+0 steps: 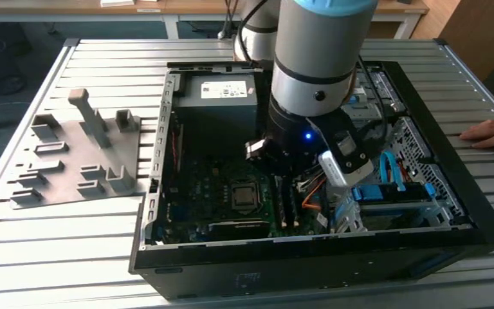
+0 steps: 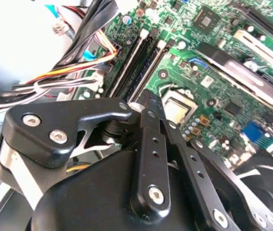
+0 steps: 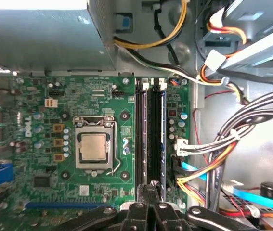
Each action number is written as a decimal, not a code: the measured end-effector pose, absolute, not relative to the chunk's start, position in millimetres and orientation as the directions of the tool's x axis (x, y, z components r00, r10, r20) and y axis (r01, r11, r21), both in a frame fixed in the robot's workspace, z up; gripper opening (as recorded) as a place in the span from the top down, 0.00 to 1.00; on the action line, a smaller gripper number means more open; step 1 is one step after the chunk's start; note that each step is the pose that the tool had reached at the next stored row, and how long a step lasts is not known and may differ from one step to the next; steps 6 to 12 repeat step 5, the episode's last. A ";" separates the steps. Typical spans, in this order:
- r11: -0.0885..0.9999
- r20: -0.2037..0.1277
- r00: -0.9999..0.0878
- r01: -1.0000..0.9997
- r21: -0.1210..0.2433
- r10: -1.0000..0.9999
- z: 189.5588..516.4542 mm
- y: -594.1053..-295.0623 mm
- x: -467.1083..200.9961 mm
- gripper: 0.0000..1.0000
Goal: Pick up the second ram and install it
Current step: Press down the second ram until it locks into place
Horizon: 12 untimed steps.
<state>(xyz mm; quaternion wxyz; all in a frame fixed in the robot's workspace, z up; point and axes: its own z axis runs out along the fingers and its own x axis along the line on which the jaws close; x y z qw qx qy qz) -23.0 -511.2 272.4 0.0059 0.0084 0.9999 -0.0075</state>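
My gripper reaches down inside the open black PC case, over the green motherboard. In both wrist views its black fingers meet at the tips, shut, with nothing seen between them. The tips rest at one end of the two long memory slots beside the processor socket. The second ram, a thin dark stick with a bluish sheen, stands in the slot nearer the cables. I cannot tell whether the fingertips press on it.
A grey slotted holder tray lies on the slatted table at the exterior view's left. Bundled cables and blue drive cables crowd the side of the slots. A person's hand rests on the table at the exterior view's right.
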 end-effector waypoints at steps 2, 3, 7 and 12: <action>1.000 -0.012 -1.000 0.017 -0.015 0.017 272.7 -511.2 -23.0 0.90; 1.000 -0.012 -1.000 0.017 -0.014 0.017 272.7 -511.2 -23.0 0.90; 1.000 -0.012 -1.000 0.017 -0.015 0.017 273.1 -511.2 -23.0 0.90; 1.000 -0.012 -1.000 0.017 -0.015 0.017 273.1 -511.2 -23.0 0.90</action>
